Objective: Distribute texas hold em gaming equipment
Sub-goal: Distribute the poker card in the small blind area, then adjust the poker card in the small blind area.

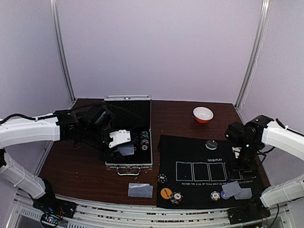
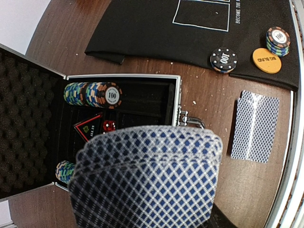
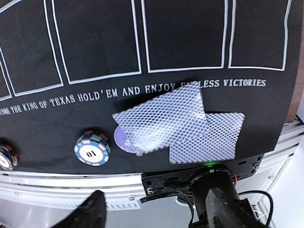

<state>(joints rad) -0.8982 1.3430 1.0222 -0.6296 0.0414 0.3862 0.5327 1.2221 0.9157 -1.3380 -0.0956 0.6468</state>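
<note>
Top camera: my left hand (image 1: 123, 145) hangs over the open case (image 1: 130, 100), and my right hand (image 1: 239, 162) over the black mat (image 1: 191, 146).

Left wrist: the hand grips a pack of playing cards (image 2: 147, 180), with chip rows (image 2: 92, 94) in the case beyond it.

Right wrist: the fingers are spread wide and empty. Just ahead of them, two loose cards (image 3: 164, 121) overlap a purple disc (image 3: 122, 137).

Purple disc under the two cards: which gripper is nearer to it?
Right. The right gripper hangs open close above the purple disc; the left gripper holds cards over the case, far off.
</note>
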